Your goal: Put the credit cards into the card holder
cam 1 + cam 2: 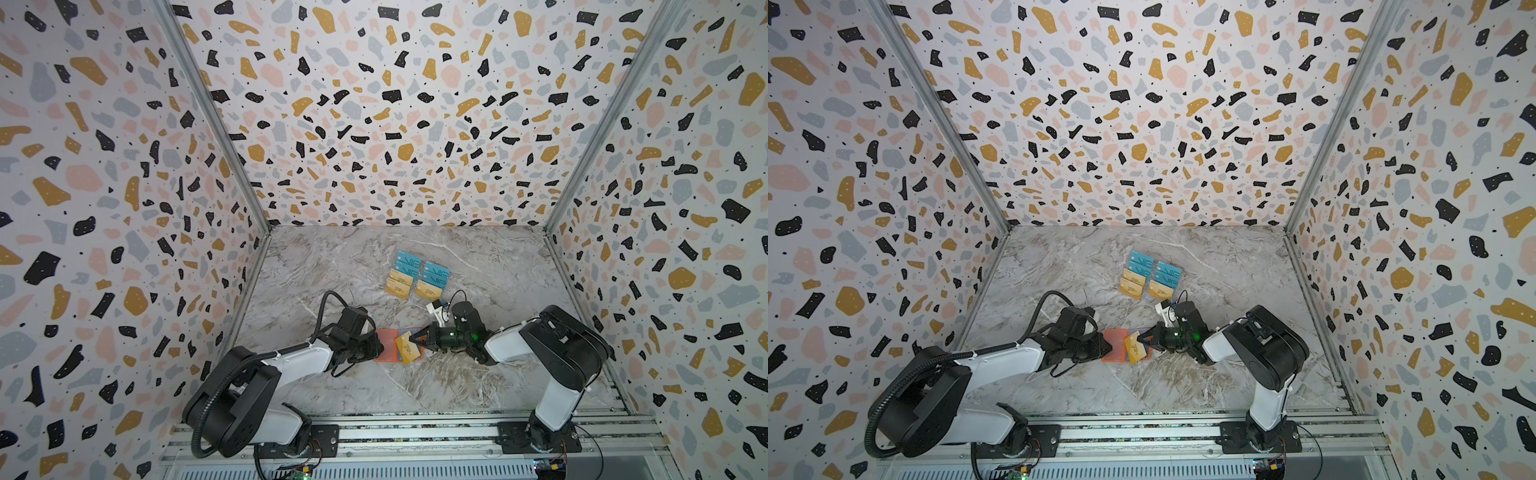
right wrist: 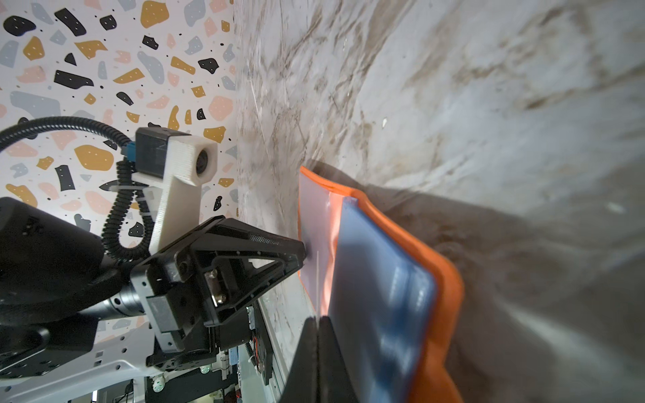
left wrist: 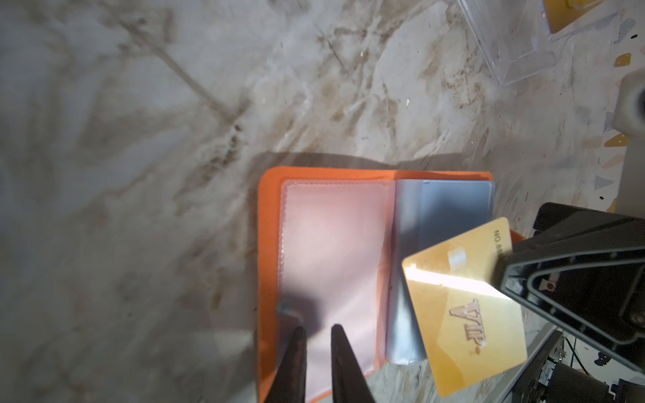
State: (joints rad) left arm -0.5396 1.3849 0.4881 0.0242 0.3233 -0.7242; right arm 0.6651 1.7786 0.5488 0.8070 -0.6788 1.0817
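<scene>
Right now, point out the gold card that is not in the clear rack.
The gold card pinched in the right gripper, tilted above the open orange card holder; the other gold cards sit in the clear rack.

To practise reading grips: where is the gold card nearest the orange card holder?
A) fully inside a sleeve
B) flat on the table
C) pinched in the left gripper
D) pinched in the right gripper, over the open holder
D: the right gripper is shut on the gold card, which hangs tilted over the open card holder.
</scene>
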